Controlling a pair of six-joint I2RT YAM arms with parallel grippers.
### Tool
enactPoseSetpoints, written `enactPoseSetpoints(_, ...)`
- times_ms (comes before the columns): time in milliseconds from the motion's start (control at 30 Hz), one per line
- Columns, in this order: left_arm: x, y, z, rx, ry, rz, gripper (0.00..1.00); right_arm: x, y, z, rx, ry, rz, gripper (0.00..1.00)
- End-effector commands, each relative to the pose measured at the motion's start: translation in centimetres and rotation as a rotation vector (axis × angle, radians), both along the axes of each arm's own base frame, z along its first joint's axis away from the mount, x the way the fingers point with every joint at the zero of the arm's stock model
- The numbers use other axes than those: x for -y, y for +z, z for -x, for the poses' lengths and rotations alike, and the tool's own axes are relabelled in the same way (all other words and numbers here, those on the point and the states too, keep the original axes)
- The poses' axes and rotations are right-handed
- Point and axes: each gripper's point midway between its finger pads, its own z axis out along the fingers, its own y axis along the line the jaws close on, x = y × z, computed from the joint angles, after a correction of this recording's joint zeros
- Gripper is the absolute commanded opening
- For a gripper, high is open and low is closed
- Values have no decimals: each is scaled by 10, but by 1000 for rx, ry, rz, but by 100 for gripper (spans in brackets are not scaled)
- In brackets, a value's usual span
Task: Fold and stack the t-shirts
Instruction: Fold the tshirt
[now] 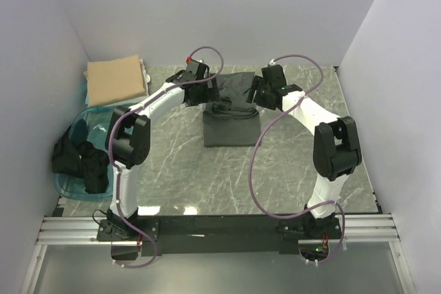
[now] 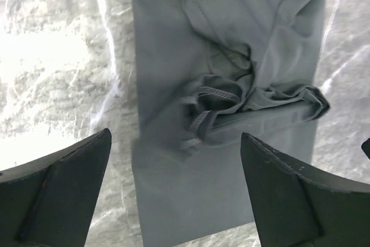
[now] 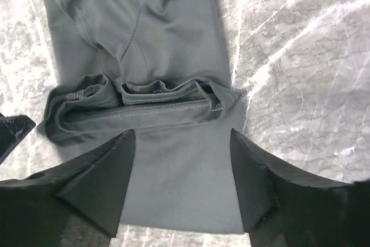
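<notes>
Charcoal t-shirt point(image 2: 225, 56) half-folded, lying beneath both jaws; jaws spread wide, gripping nothing.

A dark grey t-shirt point(image 3: 173, 44) is seen laid on the marbled surface point(image 3: 300, 56), its cloth bunched into a rumpled fold across the middle. The right end effector point(image 3: 182, 137) is held over the shirt, its two black fingers point(image 3: 98, 189) spread apart.

The left arm point(image 1: 131, 135) leans toward 1 o'clock and the right arm point(image 1: 334, 146) toward 11 o'clock, with the wrists near each other. The left gripper point(image 2: 175, 137) has its fingers point(image 2: 58, 189) spread wide; the right gripper point(image 3: 182, 134) is parted too.
</notes>
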Motion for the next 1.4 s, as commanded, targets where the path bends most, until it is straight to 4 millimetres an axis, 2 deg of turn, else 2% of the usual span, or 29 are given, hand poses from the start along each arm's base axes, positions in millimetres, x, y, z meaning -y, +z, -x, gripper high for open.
enactPoseSetpoints(0,8,53,-3,96,-49,70,100,-4,49,-2,119,26,-53,77)
enactPoseSetpoints(33,7,48,4,79,-56,78,99,-2,43,6,110,28,-51,77)
enactPoseSetpoints(67,7,50,8,78,-54,89,99,-11,55,13,133,73,-101,77)
enactPoseSetpoints(100,6,63,13,98,-52,110,100,-13,54,19,132,90,-115,78)
enactPoseSetpoints(133,3,52,25,67,-56,111,99,-16,42,31,106,117,-128,78)
enactPoseSetpoints(167,1,51,32,62,-50,121,99,-25,49,37,139,156,-156,78)
enactPoseSetpoints(200,-3,64,40,81,-43,140,99,-36,45,47,126,213,-189,79)
enactPoseSetpoints(233,-9,47,52,56,-33,135,99,-43,32,59,98,244,-199,79)
enactPoseSetpoints(267,-11,45,60,47,-18,152,99,-54,26,66,86,280,-206,79)
enactPoseSetpoints(300,-18,39,78,32,-12,157,99,-61,20,72,69,309,-205,79)
enactPoseSetpoints(367,-20,38,92,32,-5,189,99,-70,10,74,49,331,-190,79)
enactPoseSetpoints(400,-25,32,108,15,-4,189,99,-79,8,76,51,359,-182,79)
enactPoseSetpoints(533,-34,22,146,-15,14,188,100,-94,4,58,72,373,-169,79)
enactPoseSetpoints(567,-35,23,152,-15,28,197,99,-95,-11,56,36,370,-159,79)
enactPoseSetpoints(600,-41,24,162,-6,39,201,99,-98,-9,49,42,368,-161,79)
enactPoseSetpoints(633,-43,26,166,0,45,210,99,-100,-15,46,26,358,-156,79)
enactPoseSetpoints(667,-45,28,169,8,51,218,99,-100,-30,44,-7,353,-152,79)
enactPoseSetpoints(767,-53,32,176,25,72,224,99,-106,-41,36,-15,336,-164,79)
enactPoseSetpoints(900,-63,30,181,23,100,195,99,-106,-39,17,35,308,-146,79)
enactPoseSetpoints(1067,-68,22,184,1,114,168,99,-105,-51,1,36,264,-114,79)
enactPoseSetpoints(1167,-67,18,184,-4,115,165,99,-102,-48,-18,72,207,-98,79)
enactPoseSetpoints(1300,-68,12,186,-18,116,158,99,-104,-23,-47,163,148,-112,79)
enactPoseSetpoints(1367,-68,10,188,-25,118,160,100,-102,-17,-63,215,110,-117,79)
